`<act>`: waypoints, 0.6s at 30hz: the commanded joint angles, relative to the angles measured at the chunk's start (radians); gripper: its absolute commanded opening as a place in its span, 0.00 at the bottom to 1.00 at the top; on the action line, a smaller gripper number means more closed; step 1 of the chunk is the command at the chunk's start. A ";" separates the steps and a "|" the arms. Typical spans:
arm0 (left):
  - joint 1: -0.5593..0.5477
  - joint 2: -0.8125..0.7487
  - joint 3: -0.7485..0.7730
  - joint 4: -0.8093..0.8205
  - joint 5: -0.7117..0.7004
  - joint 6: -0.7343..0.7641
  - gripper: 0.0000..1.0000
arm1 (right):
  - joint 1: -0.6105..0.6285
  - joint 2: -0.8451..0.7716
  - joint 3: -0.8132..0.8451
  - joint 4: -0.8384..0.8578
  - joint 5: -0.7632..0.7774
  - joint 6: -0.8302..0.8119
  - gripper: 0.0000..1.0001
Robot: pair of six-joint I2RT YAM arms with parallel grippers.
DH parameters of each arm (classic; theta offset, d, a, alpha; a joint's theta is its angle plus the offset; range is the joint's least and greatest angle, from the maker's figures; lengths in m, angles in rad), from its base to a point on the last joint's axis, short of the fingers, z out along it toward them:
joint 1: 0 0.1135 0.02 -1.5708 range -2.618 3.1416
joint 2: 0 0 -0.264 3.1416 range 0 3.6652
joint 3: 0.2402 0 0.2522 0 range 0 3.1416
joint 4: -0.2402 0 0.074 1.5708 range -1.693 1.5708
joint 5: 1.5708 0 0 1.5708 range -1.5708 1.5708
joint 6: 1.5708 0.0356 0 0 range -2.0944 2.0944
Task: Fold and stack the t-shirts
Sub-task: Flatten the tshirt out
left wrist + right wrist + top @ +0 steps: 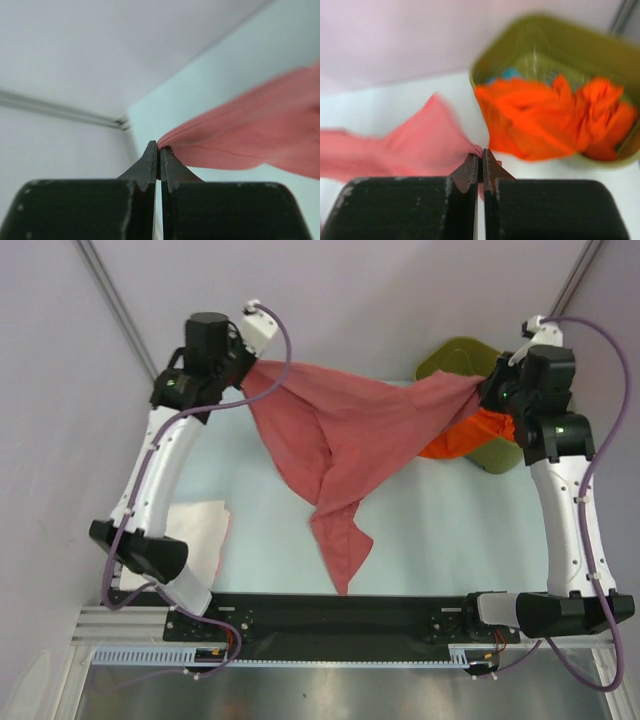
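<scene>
The salmon-red t-shirt point(340, 435) hangs stretched in the air between both grippers, its lower part drooping to a point near the table's front. My left gripper point(248, 373) is shut on its left corner; the cloth point(250, 135) runs off to the right from the pinched tips point(160, 149). My right gripper point(487, 388) is shut on the other corner point(420, 145), tips point(481, 152) pinching the fabric. The bright orange t-shirt point(465, 440) spills over the bin's rim; it fills the bin in the right wrist view point(555, 120). A bit of teal cloth point(507, 74) shows behind it. A white t-shirt point(200, 530) lies at the front left.
The olive-green plastic bin point(455, 358) stands at the back right, close beside my right gripper; its rim point(520, 30) shows in the right wrist view. The pale table surface point(440, 530) stretches under the hanging shirt. Metal frame posts run up at both back corners.
</scene>
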 commanded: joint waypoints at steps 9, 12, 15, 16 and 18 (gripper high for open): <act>0.210 -0.129 0.333 -0.036 -0.336 0.047 0.00 | -0.003 -0.050 0.423 0.000 -0.162 -0.173 0.00; 0.245 -0.143 0.366 -0.059 -0.305 0.033 0.00 | -0.003 -0.033 0.478 0.044 -0.199 -0.164 0.00; 0.250 -0.139 0.377 -0.107 -0.239 0.022 0.00 | -0.001 -0.021 0.483 0.127 -0.233 -0.152 0.00; 0.250 -0.130 0.369 -0.108 -0.234 0.021 0.01 | -0.001 -0.012 0.481 0.148 -0.245 -0.137 0.00; 0.251 -0.116 0.366 -0.101 -0.234 0.012 0.00 | -0.003 0.039 0.504 0.178 -0.294 -0.120 0.00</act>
